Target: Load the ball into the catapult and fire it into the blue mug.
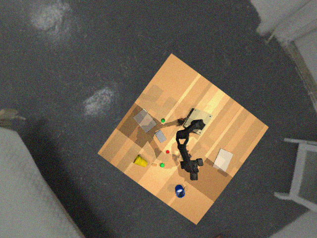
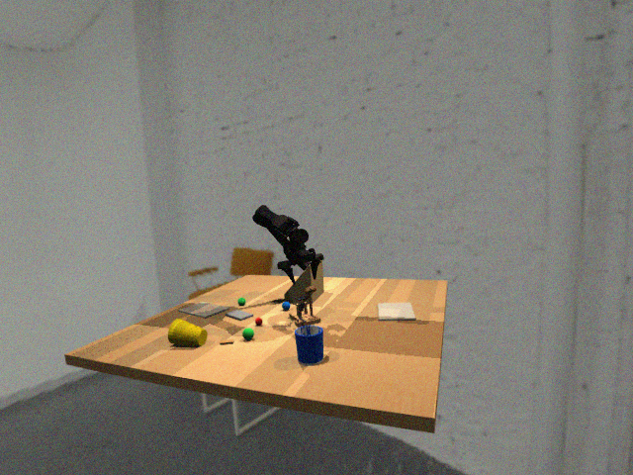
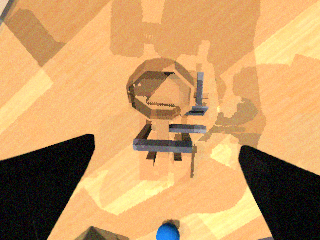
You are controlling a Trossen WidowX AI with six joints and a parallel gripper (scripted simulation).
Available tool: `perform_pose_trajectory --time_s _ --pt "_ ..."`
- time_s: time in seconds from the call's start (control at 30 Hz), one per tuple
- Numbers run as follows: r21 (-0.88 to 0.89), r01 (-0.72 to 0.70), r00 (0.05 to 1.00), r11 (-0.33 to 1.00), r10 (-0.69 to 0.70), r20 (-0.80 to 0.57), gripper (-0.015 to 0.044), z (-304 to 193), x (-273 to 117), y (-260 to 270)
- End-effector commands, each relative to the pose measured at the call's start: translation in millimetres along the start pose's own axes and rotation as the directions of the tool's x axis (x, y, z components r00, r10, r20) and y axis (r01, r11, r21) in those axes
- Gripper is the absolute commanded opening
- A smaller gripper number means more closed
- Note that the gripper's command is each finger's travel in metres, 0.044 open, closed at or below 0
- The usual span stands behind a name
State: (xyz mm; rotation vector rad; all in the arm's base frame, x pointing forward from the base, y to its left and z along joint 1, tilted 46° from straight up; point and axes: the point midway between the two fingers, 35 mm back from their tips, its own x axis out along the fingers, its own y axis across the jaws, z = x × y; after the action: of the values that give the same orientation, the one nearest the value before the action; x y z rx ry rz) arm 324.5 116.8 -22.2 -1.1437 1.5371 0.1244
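At the middle of the wrist frame, the brown wooden catapult (image 2: 307,319) (image 3: 162,145) stands between the wide-open, empty fingers of the gripper (image 2: 302,273) (image 3: 167,146) as seen from above, touching neither. A blue ball (image 2: 285,305) (image 3: 167,234) sits at that frame's bottom edge, between the black fingers in view but not gripped; which ball the task means cannot be told. Midway across and low in the exterior frame, the blue mug (image 1: 180,191) (image 2: 310,345) stands upright in front of the catapult. Toward that frame's lower left, a yellow cup (image 1: 140,160) (image 2: 187,332) lies on its side, with a green ball (image 1: 162,165) (image 2: 247,333) to its right and a smaller red ball (image 1: 167,151) (image 2: 258,321) behind.
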Motion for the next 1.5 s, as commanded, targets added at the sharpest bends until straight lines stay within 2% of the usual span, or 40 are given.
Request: perform_pose_trajectory --time_s 0.0,0.23,0.8,1.47 --pt "-0.047 0.046 0.990 0.998 -0.052 -0.132 0.0440 -17 24 3" --pt "-0.067 0.060 0.983 0.996 -0.070 -0.170 0.0440 -22 30 4" --pt "-0.067 0.060 0.983 0.996 -0.070 -0.170 0.0000 -22 30 4" --pt "-0.066 0.059 0.983 0.996 -0.070 -0.170 0.0000 -16 41 4"
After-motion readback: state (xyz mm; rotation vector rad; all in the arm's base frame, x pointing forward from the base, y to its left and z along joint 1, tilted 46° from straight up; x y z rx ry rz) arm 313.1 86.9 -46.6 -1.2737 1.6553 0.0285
